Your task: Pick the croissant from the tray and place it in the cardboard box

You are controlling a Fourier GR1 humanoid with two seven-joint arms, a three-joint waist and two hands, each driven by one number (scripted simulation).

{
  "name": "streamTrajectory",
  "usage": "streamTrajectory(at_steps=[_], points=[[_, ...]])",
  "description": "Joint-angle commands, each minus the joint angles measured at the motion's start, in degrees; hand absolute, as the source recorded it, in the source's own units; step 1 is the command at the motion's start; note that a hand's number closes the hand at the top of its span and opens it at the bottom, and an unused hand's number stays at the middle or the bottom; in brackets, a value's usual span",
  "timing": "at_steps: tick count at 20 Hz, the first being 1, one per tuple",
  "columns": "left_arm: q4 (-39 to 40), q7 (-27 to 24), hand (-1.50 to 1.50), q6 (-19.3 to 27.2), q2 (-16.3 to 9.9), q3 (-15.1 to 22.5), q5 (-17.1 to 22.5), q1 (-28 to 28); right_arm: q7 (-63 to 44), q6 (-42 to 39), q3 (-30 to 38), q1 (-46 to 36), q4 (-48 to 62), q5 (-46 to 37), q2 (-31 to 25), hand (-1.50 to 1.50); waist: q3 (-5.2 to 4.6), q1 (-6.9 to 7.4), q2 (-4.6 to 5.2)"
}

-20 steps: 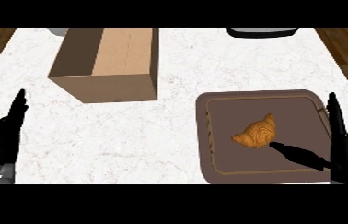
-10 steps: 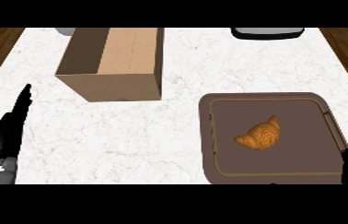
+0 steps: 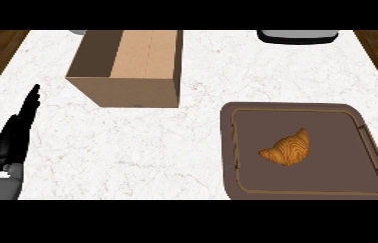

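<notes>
Croissant (image 3: 289, 149) lies alone in brown tray (image 3: 229, 152) at counter (image 3: 148, 142) right edge, nothing touching it. Cardboard box (image 3: 129, 67) open near far edge, inside bare. Left hand (image 3: 18, 134) at left edge, fingers straight, holding nothing. Right hand out of view.

Golden-brown croissant (image 3: 289, 149), curved, tips pointing up and left, lying flat near the middle of the dark brown tray (image 3: 230, 152). Square tray with raised rim, at the worktop's right. Open cardboard box (image 3: 140, 93), plain brown, upright, standing well apart to the upper left; nothing seen inside.
</notes>
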State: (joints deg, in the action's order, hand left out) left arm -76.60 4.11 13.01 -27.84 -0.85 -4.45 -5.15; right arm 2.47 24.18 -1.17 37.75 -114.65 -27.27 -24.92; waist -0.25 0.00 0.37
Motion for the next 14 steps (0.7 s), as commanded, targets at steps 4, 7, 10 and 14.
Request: streamTrajectory(at_steps=[4,7,10,14], points=[[0.61,-0.68,0.00,0.57,2.37,1.51,-1.38,-0.98,-25.04,-17.07,-2.31,-5.17,-6.88,-7.08,-8.52,-1.50,0.04,1.44,0.17],[1.55,0.28,0.00,-1.82,0.41,-0.28,-0.17,-2.18,-35.49,-24.86,-4.09,-11.81,-9.84,-6.00,-9.43,-1.50,0.11,1.22,0.01],[-1.57,1.10,0.00,-2.13,0.35,-0.48,-0.68,-0.35,-40.88,-30.00,-5.22,-22.54,-5.43,-3.40,-7.92,-1.50,0.22,1.14,-0.19],[-3.93,0.83,0.00,-1.34,2.02,-0.85,-2.08,2.52,-43.60,-33.18,-6.85,-24.85,-2.55,-6.70,-5.60,-1.50,0.25,0.43,-0.38]])
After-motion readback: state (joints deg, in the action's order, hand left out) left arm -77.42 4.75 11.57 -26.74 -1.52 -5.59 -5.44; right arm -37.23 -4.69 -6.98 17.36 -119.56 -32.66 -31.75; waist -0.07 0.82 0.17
